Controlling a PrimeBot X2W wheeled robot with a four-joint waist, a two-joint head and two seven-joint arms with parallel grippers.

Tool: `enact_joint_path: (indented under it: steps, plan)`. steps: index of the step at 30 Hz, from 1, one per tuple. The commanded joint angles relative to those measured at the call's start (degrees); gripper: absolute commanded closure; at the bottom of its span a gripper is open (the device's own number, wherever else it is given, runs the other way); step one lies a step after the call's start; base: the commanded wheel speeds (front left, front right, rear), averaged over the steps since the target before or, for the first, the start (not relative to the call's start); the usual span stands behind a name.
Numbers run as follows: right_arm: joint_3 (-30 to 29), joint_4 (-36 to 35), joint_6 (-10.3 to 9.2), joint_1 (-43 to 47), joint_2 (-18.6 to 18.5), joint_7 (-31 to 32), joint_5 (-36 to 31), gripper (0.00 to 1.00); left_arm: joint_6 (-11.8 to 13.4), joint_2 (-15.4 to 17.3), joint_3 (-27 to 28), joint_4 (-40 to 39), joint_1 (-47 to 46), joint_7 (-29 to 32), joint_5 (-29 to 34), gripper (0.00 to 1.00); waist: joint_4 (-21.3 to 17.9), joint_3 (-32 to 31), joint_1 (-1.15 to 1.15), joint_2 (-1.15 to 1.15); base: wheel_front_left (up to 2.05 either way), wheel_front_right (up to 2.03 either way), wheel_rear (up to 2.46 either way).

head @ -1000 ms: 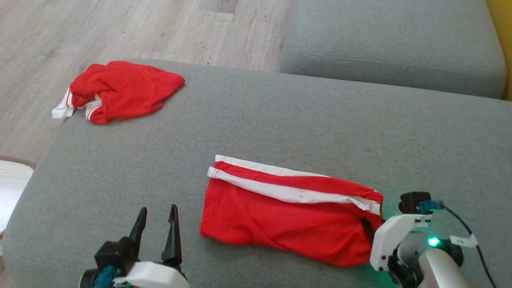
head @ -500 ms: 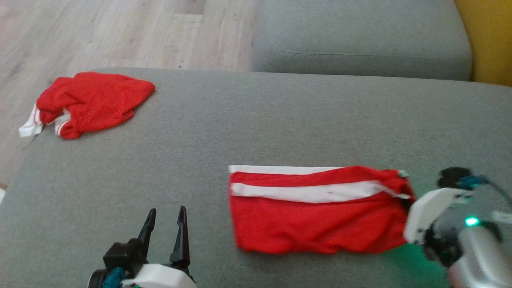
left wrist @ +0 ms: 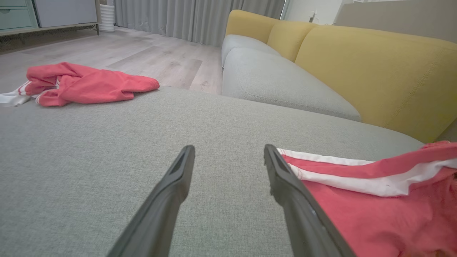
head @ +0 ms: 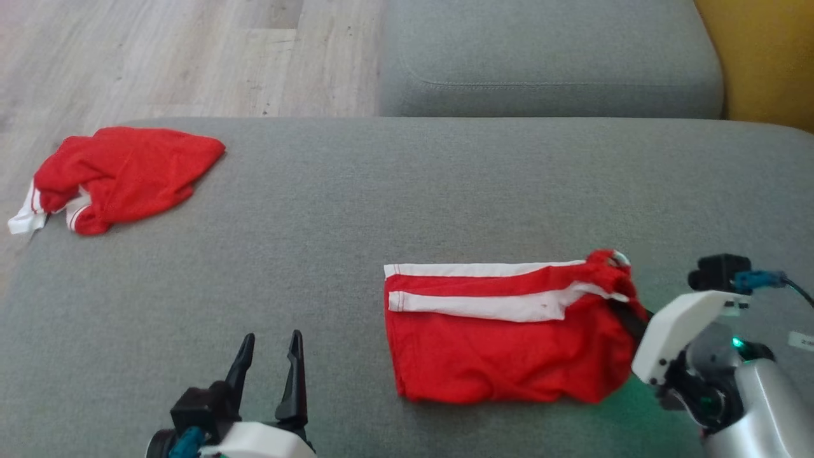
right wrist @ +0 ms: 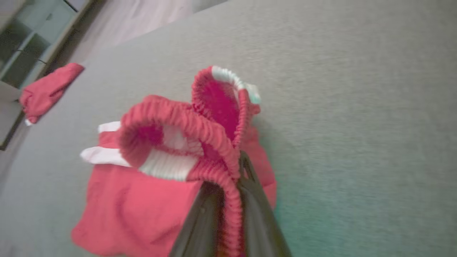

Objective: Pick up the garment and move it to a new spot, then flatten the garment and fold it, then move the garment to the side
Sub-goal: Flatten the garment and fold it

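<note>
— Starting at the near edge of the sofa seat (head: 356,191), what do the arms have?

— The left gripper (head: 272,336) is low over bare cushion by that edge, left of middle, jaws released and holding nothing. The right gripper (right wrist: 230,185) is toward the near right corner, jaws clenched on the gathered waistband (right wrist: 200,125) of the garment (head: 502,346).

— And the garment itself?

— It is red with two white stripes, folded into a flat oblong. It lies just in from the near edge, right of middle. The pinched end is bunched and raised off the cushion, and the rest lies flat.

— The fold is not done yet, so I judge folding the waistband end over is the step in hand. How to do it well?

— Lift the pinched end and lay it over leftward onto the rest of the garment, so the layers fold together instead of peeling open. The grip takes one end alone, so a fast pull would probably drag the top layer off the lower one. The free left jaws could steady the other end if it shifts.

— Anything beyond?

— A second red garment (head: 121,168) lies crumpled at the far left corner, partly over the edge and well apart. Past the far edge are another grey cushion (head: 547,57) and wood floor (head: 159,57).

— Any writing?

— A white tag (head: 802,341) on the right arm's cable carries marks too small to read. I can make out no brand on the garment.
</note>
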Motion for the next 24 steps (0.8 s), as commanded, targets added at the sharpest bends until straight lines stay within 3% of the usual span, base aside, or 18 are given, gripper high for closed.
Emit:
enact_joint_path:
  steps: [1,6,11,17,23,24]
  plan:
    - [1.75,-4.41,0.39,-1.71,0.06,0.57,1.50,1.00,-0.08,0.15,1.46,-1.42,-3.39,-0.37,-0.13,0.00,0.36,-0.09,0.00,0.00,0.00,0.00,0.00]
    - [3.85,-11.39,0.39,0.06,3.37,2.57,5.69,1.00,-0.24,0.21,0.97,-1.27,-3.63,-0.16,-0.09,0.00,2.05,-0.32,0.00,0.00,0.00,0.00,0.00]
    - [5.82,-12.29,0.39,0.15,6.03,1.45,7.21,1.00,-0.29,0.43,0.73,-1.41,-3.73,-0.05,-0.11,0.00,4.06,-0.30,0.00,0.00,0.00,0.00,0.00]
    - [10.11,-5.67,0.39,-2.05,6.48,-4.70,11.77,1.00,-0.38,0.41,0.12,-1.47,-3.99,0.25,-0.06,0.00,6.66,-0.14,0.00,0.00,0.00,0.00,0.00]
    - [16.63,5.43,0.39,-6.99,6.50,-12.91,16.68,1.00,-0.47,0.25,-0.53,-1.20,-3.99,0.33,-0.13,0.00,8.45,-0.12,0.00,0.00,0.00,0.00,0.00]
    - [17.61,6.91,0.39,-7.79,6.50,-13.86,17.18,0.78,-0.48,0.21,-0.62,-1.13,-3.99,0.34,-0.15,0.00,8.60,-0.14,0.00,0.00,0.00,0.00,0.00]
